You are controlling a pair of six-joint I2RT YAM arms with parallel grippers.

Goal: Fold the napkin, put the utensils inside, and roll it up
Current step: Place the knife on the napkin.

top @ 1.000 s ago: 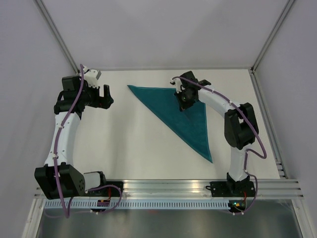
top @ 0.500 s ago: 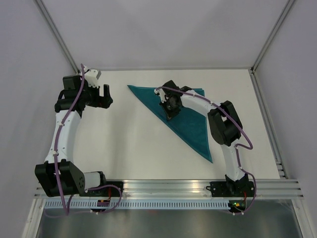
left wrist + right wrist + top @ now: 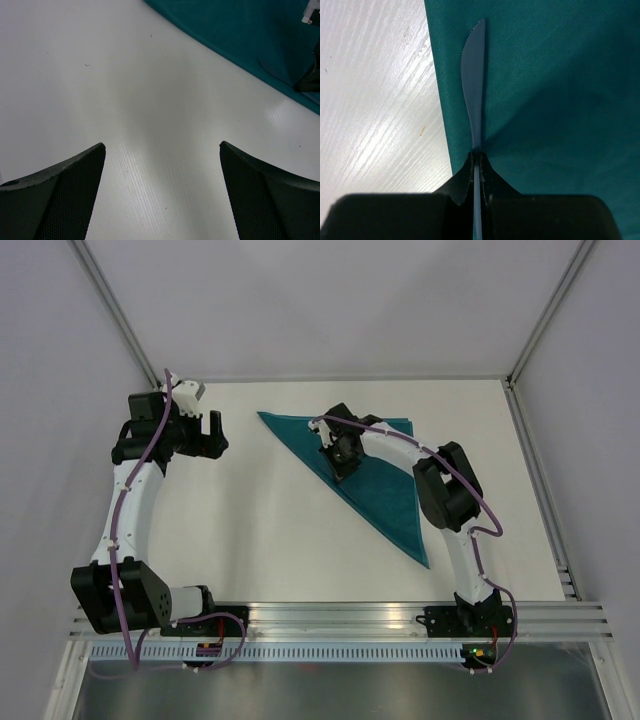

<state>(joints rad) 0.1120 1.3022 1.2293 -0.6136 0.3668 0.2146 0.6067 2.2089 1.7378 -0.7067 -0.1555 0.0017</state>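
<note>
Table (image 3: 250, 530), napkin (image 3: 560, 100), knife (image 3: 472, 85) in right hand (image 3: 476, 162)

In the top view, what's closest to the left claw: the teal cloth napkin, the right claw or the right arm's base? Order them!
1. Teal cloth napkin, just right of the left claw.
2. Right claw, over the napkin.
3. Right arm's base, at the near edge.

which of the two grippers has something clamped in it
The right gripper, over the teal napkin: it is shut on a thin blue serrated knife. The left gripper stands wide open and empty over the table.
</note>
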